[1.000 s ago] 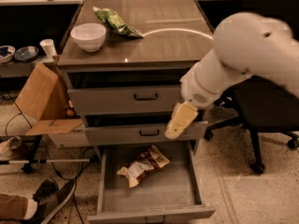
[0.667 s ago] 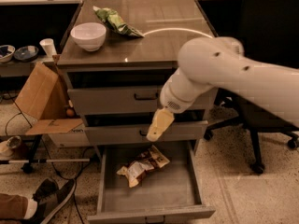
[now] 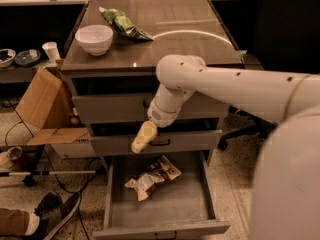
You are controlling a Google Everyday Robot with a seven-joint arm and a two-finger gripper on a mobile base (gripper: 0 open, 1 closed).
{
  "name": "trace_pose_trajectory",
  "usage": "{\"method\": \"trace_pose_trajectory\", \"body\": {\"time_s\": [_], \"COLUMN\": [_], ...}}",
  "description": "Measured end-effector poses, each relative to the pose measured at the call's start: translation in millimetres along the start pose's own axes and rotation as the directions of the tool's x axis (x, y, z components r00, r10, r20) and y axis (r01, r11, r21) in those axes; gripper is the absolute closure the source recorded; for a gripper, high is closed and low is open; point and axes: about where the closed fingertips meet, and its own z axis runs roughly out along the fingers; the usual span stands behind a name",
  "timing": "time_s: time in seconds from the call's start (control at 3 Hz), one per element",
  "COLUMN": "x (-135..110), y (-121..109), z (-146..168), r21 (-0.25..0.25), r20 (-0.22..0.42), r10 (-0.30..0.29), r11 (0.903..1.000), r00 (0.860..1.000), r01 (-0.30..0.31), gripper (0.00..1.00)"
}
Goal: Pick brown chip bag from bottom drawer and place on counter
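Note:
The brown chip bag (image 3: 152, 177) lies crumpled on the grey floor of the open bottom drawer (image 3: 190, 206), toward its back. My gripper (image 3: 143, 137) hangs from the white arm in front of the middle drawer, just above and slightly left of the bag, pointing down and left. It holds nothing. The counter (image 3: 190, 44) is the glossy grey-brown cabinet top with a pale curved reflection.
A white bowl (image 3: 94, 38) and a green chip bag (image 3: 123, 24) sit on the counter's left part. A cardboard box (image 3: 42, 106) stands left of the cabinet. A black office chair (image 3: 287, 34) is at the right. A shoe (image 3: 55, 211) lies on the floor at lower left.
My arm has swung left and down across the drawer fronts, bringing the gripper from the right side to just above the bag.

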Motion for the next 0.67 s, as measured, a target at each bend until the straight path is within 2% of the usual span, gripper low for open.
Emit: {"method": "trace_pose_trajectory", "body": {"time_s": [0.33, 0.67], "x": [3.9, 4.0], "y": [2.1, 2.2], "z": [13.2, 13.3], "r21": [-0.035, -0.035], "r20": [-0.025, -0.025], "r10": [0.077, 0.077], "r11": [0.9964, 0.9964], "r00": [0.997, 0.997], "r01": [-0.078, -0.078], "gripper": [0.0, 0.0]}}
